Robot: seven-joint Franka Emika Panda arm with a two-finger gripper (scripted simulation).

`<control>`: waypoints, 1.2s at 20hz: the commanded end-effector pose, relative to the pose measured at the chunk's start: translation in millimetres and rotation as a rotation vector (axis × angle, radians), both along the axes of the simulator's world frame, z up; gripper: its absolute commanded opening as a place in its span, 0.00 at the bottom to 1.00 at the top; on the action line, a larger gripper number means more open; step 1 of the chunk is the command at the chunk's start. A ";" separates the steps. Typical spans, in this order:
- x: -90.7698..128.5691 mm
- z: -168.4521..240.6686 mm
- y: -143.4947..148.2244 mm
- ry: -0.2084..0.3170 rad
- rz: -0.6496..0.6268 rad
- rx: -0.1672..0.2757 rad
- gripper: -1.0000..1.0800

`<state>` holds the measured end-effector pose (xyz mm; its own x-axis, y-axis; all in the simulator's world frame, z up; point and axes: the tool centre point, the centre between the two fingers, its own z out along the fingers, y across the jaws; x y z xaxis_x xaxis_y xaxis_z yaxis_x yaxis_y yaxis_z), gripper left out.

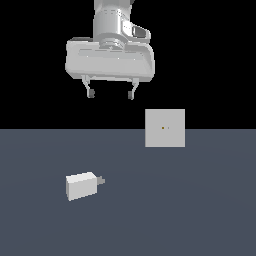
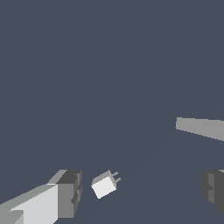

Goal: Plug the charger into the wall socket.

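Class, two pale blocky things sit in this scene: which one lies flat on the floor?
The charger, the small pronged block, lies flat; the wall socket stands upright.

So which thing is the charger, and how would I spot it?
Start at the grey floor. The charger is the little off-white block lying flat on it. It has dark prongs at one end, unlike the bigger flat square wall socket that stands upright.

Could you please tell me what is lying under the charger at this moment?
Only the plain grey floor lies under the charger; it rests there on its side. The patch beneath it is covered. The open gripper hangs well above.
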<state>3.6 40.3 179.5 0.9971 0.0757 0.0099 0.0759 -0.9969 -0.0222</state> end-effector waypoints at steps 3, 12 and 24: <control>-0.3 -0.3 -0.1 0.000 -0.003 0.000 0.96; -8.9 -8.6 -1.9 -0.004 -0.081 -0.003 0.96; -37.1 -35.6 -3.3 -0.015 -0.332 -0.014 0.96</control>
<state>-29.3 36.8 147.9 0.9758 -0.2175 0.0239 -0.2173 -0.9761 -0.0107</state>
